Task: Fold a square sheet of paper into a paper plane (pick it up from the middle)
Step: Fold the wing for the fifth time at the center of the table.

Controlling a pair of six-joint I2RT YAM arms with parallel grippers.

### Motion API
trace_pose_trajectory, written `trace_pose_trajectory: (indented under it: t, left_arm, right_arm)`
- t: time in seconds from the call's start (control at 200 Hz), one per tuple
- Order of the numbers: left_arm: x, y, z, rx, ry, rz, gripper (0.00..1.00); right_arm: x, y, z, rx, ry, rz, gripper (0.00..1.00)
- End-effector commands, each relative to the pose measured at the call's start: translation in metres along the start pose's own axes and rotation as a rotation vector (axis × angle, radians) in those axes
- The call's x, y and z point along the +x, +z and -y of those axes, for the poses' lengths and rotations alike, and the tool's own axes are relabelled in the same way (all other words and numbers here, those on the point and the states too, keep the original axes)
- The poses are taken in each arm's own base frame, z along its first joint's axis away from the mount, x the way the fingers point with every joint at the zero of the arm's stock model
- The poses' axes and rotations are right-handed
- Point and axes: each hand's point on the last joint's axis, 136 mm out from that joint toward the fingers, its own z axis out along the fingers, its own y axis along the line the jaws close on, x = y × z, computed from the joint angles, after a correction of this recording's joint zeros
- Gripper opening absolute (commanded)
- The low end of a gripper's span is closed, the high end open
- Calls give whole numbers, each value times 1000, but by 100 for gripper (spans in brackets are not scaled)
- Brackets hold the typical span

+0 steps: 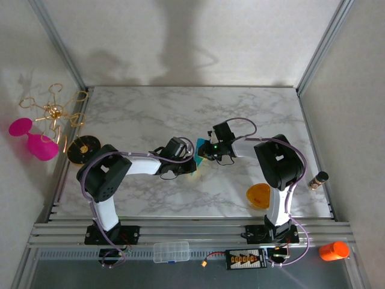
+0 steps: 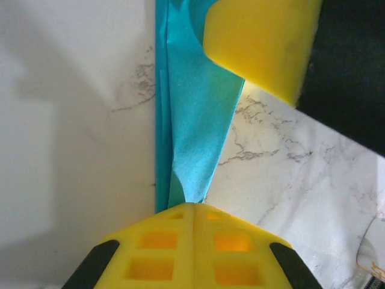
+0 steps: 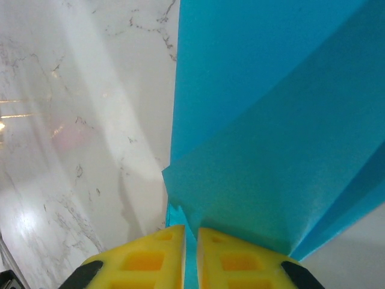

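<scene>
Marble bench (image 1: 180,108), middle: the square sheet of paper (image 1: 199,152), already folded into a narrow strip, sits between both hands. Left hand (image 2: 194,208) is pressed together on its left side; right hand (image 3: 191,230) is at the right part, fingers slightly apart. The strip's long axis runs front to back between the hands. Neither hand is nearer, so I judge the next crease depends on keeping that line taut.

No readable text; marks on the black board (image 1: 245,259) seem blurred.
</scene>
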Motion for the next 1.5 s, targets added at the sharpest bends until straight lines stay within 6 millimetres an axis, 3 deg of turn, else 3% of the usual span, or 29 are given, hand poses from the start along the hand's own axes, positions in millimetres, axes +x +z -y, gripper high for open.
trace_pose_trajectory:
  t: [0.0, 0.546, 0.686, 0.851, 1.041, 1.172, 1.377, 1.497]
  left_arm:
    - [46, -3, -34, -140, -5, -139, 4]
    - [56, -23, -20, -149, 88, -174, 4]
    - [40, -32, -2, -122, 124, -129, 4]
    - [3, -42, 23, -44, 107, 7, 4]
    - [-20, -28, 31, 18, 25, 68, 3]
    - [-16, -28, 33, 46, -5, 48, 5]
    - [1, -56, 7, -80, 9, 46, 12]
    - [-7, -61, 19, -35, 21, 78, 13]
  right_arm:
    - [28, 21, 56, 192, 46, -63, 16]
    - [29, 21, 57, 196, 47, -64, 16]
    - [30, 21, 57, 196, 47, -66, 16]
    - [29, 22, 56, 193, 49, -65, 16]
    - [29, 22, 55, 187, 48, -67, 16]
    - [30, 20, 55, 191, 48, -66, 16]
    - [28, 20, 51, 182, 44, -65, 16]
    - [27, 19, 49, 180, 41, -65, 16]
